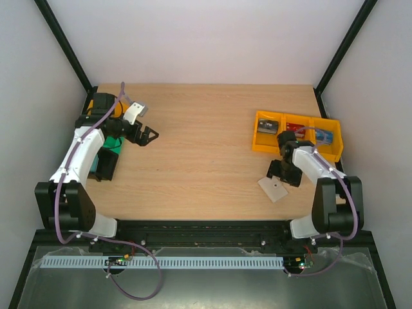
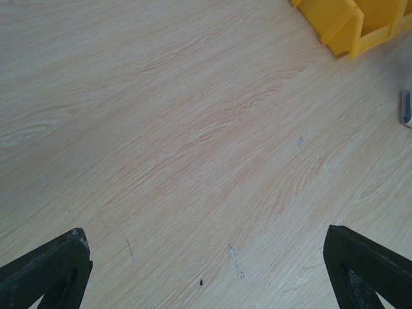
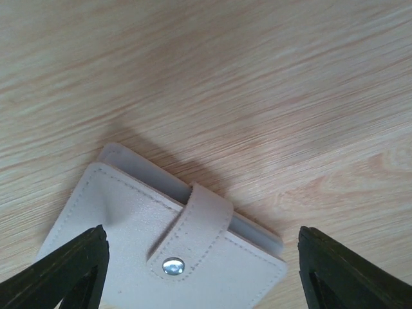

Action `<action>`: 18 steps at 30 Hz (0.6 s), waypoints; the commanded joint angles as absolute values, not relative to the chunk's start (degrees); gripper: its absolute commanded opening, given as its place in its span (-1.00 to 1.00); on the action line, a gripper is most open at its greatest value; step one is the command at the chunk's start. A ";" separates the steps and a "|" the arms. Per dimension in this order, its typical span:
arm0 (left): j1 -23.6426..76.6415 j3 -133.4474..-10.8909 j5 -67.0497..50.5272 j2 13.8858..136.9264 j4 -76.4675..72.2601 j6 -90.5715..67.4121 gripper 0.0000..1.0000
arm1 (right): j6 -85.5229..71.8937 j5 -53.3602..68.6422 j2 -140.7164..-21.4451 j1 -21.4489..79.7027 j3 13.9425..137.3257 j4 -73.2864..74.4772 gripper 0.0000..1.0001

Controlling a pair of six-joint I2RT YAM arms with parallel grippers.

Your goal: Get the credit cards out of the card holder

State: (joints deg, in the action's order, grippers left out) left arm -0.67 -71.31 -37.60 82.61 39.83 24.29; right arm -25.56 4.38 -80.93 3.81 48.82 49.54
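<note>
Right pincer [image 3: 201, 237], apart, over closed card holder [image 3: 119, 222]; yellow bins [image 1: 267, 147] beyond; left pincer [image 2: 206, 243] apart too.

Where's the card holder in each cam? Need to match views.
Top external: card holder lies lower right on the table, in front of the yellow bins.
Left wrist: pale sliver at the right edge, maybe it; cannot tell.
Right wrist: bottom centre, snapped shut.
Landmark: yellow bins, in top external and left wrist only.
</note>
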 commanded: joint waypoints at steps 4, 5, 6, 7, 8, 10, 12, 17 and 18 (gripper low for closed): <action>-0.97 -72.97 -39.97 83.88 42.72 26.19 0.99 | -27.84 5.93 -91.69 12.60 46.98 50.08 0.51; -0.97 -73.09 -39.97 83.85 42.76 26.19 0.99 | -28.42 7.71 -93.40 14.71 46.65 48.85 0.47; -0.97 -73.26 -39.98 83.93 42.86 26.19 0.99 | -29.47 9.37 -94.83 16.85 46.70 47.26 0.43; -0.97 -73.36 -39.98 83.95 42.95 26.19 0.99 | -30.71 10.89 -96.24 19.52 47.30 45.63 0.40; -0.97 -73.40 -39.99 83.94 42.95 26.15 0.99 | -32.64 13.01 -97.57 22.12 48.19 43.43 0.38; -0.97 -73.37 -39.85 83.89 42.98 26.03 0.99 | -35.90 16.21 -99.97 28.11 51.62 38.37 0.36; -0.97 -73.36 -39.53 83.79 43.14 25.85 0.99 | -40.12 17.56 -102.72 33.23 55.91 34.53 0.35; -1.05 -72.97 -38.43 83.21 43.37 25.71 0.99 | -47.17 19.73 -108.97 41.29 66.39 25.18 0.34; -1.10 -72.93 -38.11 83.11 43.29 25.60 0.99 | -47.75 19.92 -109.46 41.95 68.28 24.49 0.34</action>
